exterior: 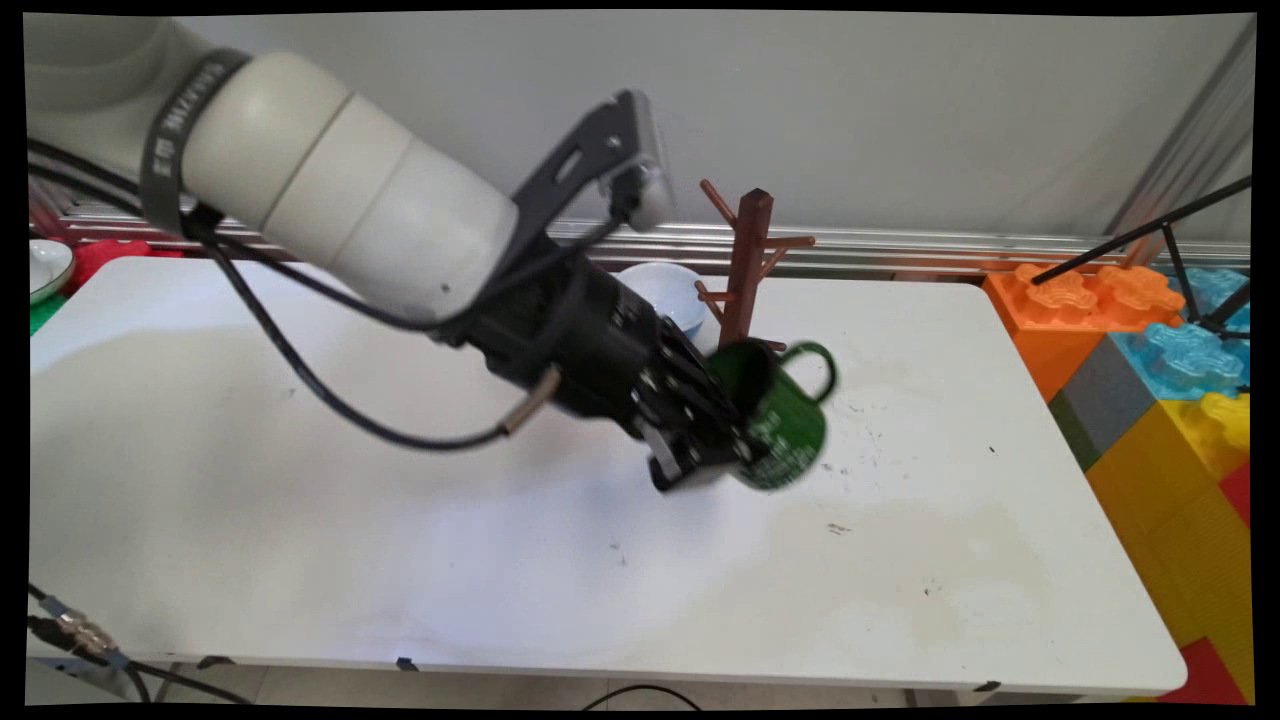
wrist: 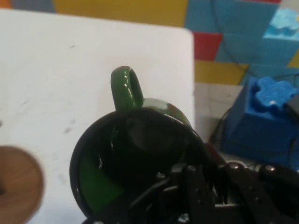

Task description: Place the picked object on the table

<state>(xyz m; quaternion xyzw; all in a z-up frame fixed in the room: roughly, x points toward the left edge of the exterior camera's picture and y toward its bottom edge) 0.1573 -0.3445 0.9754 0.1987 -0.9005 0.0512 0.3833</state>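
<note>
Pincer [exterior: 715, 440] clamped green mug [exterior: 785, 420] by rim, tilted; could slip or strike wooden mug tree [exterior: 748, 265].

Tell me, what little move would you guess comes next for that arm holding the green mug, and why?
Probably a move down toward the table. The gripper has its jaws clamped on the rim of the green mug, held tilted above the table, just in front of the wooden mug tree. The mug's handle points up and away from the arm, and the table sits lower, so it likely needs lowering first.
</note>
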